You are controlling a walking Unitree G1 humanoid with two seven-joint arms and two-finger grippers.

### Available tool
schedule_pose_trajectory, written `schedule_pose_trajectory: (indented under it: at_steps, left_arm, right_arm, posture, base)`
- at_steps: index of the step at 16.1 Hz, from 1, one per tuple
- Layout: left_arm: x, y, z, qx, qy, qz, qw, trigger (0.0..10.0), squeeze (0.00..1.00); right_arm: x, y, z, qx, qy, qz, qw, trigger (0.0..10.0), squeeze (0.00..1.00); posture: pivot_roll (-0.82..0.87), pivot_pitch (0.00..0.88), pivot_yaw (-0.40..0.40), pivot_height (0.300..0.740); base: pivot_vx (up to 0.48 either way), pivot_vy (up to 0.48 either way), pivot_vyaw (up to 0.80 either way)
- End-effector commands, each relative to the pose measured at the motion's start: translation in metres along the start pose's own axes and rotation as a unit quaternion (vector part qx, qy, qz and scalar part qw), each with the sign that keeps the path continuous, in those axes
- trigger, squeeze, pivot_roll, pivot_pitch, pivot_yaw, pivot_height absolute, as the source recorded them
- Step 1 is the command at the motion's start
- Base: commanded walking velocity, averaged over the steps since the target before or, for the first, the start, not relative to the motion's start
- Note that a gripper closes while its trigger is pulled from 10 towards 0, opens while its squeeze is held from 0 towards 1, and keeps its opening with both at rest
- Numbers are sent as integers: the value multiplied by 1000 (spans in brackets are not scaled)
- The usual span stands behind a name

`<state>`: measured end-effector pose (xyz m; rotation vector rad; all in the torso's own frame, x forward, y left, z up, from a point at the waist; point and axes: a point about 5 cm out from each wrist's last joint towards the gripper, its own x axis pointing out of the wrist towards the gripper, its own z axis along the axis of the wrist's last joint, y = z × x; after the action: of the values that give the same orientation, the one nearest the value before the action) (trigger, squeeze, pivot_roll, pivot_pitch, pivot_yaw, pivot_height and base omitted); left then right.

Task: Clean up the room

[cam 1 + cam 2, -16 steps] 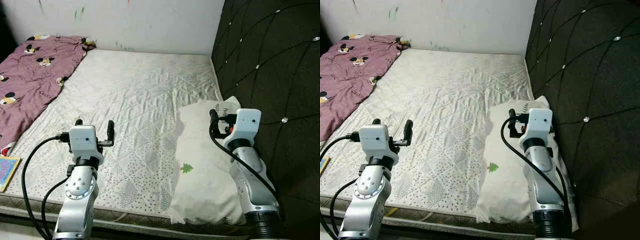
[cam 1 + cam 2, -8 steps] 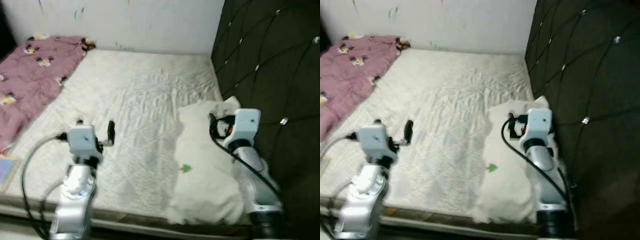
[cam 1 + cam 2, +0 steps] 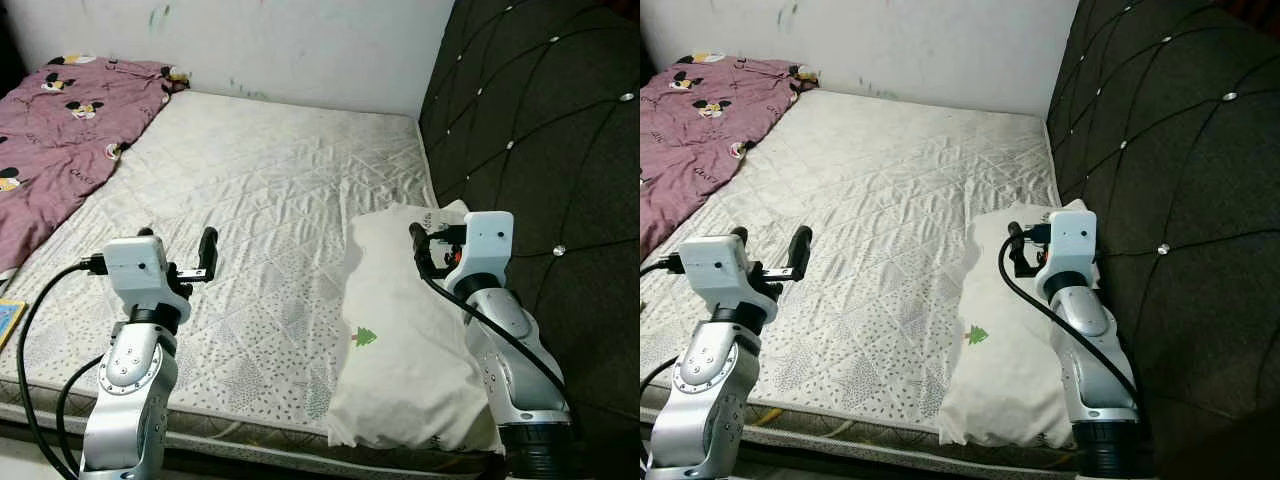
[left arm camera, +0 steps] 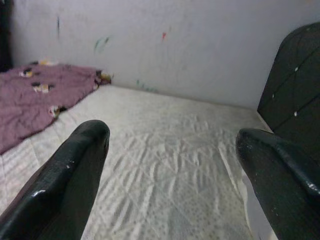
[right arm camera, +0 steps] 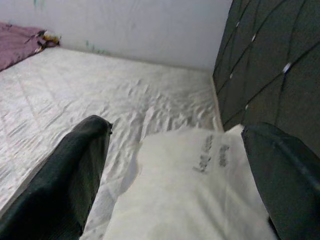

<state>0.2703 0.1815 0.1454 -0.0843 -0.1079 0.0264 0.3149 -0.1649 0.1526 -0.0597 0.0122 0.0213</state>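
Note:
A bare white quilted mattress [image 3: 260, 200] lies before me. On its right side, against the headboard, rests a white pillow [image 3: 400, 330] with a small green tree print. A purple cartoon-print blanket [image 3: 50, 130] is bunched at the far left. My left gripper [image 3: 178, 245] hovers open over the mattress's near left part, holding nothing. Over the pillow's far end, my right gripper [image 3: 445, 240] is open and holds nothing. In the right wrist view the pillow [image 5: 190, 200] lies between and below the spread fingers [image 5: 75, 170].
A dark tufted headboard [image 3: 540, 130] runs along the right side. A white wall [image 3: 300, 40] with small paint marks stands behind the bed. A colourful book [image 3: 8, 325] lies at the mattress's near left edge. The mattress's near edge is just below the arms.
The camera has shifted and the blur of half a second ago has cleared. Both grippers stay open over the bed, the left arm a little further left in view.

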Motion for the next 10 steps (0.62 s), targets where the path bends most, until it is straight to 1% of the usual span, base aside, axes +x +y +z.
schedule_pose_trajectory:
  at_steps: [1,2,3,4,5,7,9,10]
  left_arm:
    - [0,1,-2,-3,12,8,1000,10000,0]
    - [-2,-3,-2,4,8,1,1000,10000,0]
    - [-4,-6,-6,2,13,-2,1000,10000,0]
    - [-4,-6,-6,0,13,-2,1000,10000,0]
    - [-6,-6,-11,1,16,0,1000,10000,0]
    - [-10,-5,-22,7,28,6,1000,10000,0]
    - [-14,-6,-33,9,40,13,999,10000,0]
    - [-16,-7,-35,7,42,12,999,10000,0]
  right_arm:
    - [-1,-1,4,-19,-15,-10,1000,10000,0]
    - [-1,-2,0,-16,3,-10,1000,10000,0]
    - [-2,-2,-2,15,5,2,1000,10000,0]
    - [-3,-3,-3,16,2,2,1000,10000,0]
    - [-5,-4,-7,17,7,-4,1000,10000,0]
    - [-8,-6,-22,28,29,-22,999,10000,0]
    - [-12,-6,-32,16,41,-27,999,10000,0]
    - [-13,-7,-33,16,41,-27,999,10000,0]
  posture:
    - [-15,0,-63,740]
    - [-14,1,-65,740]
    - [-14,2,-66,740]
    - [-15,5,-70,740]
    - [-16,5,-70,740]
    - [-21,7,-73,740]
    - [-26,9,-72,740]
    - [-27,8,-73,740]
  base:
    - [0,0,0]
    - [0,0,0]
    - [0,0,0]
    - [0,0,0]
    - [0,0,0]
    - [0,0,0]
    - [0,0,0]
    - [0,0,0]
